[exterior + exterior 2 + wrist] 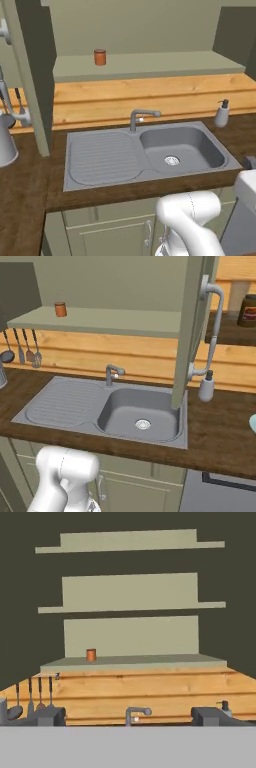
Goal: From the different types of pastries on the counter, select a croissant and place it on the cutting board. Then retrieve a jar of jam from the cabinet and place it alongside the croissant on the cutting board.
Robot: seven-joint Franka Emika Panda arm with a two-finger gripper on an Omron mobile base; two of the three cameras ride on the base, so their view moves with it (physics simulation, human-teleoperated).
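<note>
Your jar of jam (91, 655) stands upright on the lowest pale shelf (150, 660) of the open cabinet (130, 592), toward that shelf's left end, with bare shelf all around it. From the hand camera it sits well above your gripper (129, 717) and left of its centre line, far off across the sink. The two finger tips (47, 716) stand wide apart at the bottom of that view, with nothing between them.

Two more pale shelves rise above the jar's shelf, both bare as far as you can see. Below the shelf runs a light wooden wall panel (150, 97), and directly ahead of the gripper, between the fingers, stands the grey faucet (136, 713). The grey sink (145, 152) lies under it, set into the dark counter (25, 200), drainboard on the left, basin on the right.

To the gripper's right a white soap dispenser (221, 114) stands on the counter. To its left, utensils (32, 699) hang against the panel. In the right base view an open cabinet door (192, 331) juts forward on the right side, with a tall dark jar (248, 310) beyond it. The other door (32, 75) stands open on the left.
</note>
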